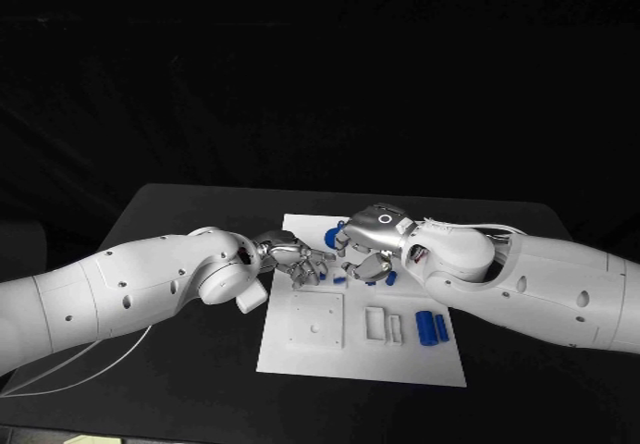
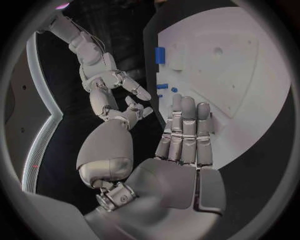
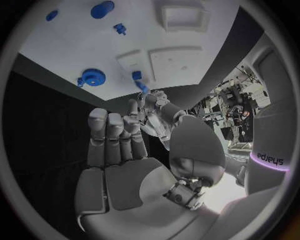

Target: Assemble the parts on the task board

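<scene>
The right robot hand (image 3: 122, 150) fills the middle, palm open toward the white task board (image 3: 81, 57), its fingers (image 3: 107, 131) held side by side and nearly straight, nothing in them. Just beyond the fingertips, the left robot hand (image 3: 153, 112) reaches in and hangs part open above a small blue part (image 3: 139, 80) at the board's near edge. Farther off, past the fingers, a round blue part (image 3: 92, 78) sits on the board, with a tiny blue piece (image 3: 119, 28) and a larger blue cylinder (image 3: 102, 9) beyond it. A raised white rectangular block (image 3: 183, 16) lies well apart. The black counter (image 3: 44, 115) shows beside the hand.
</scene>
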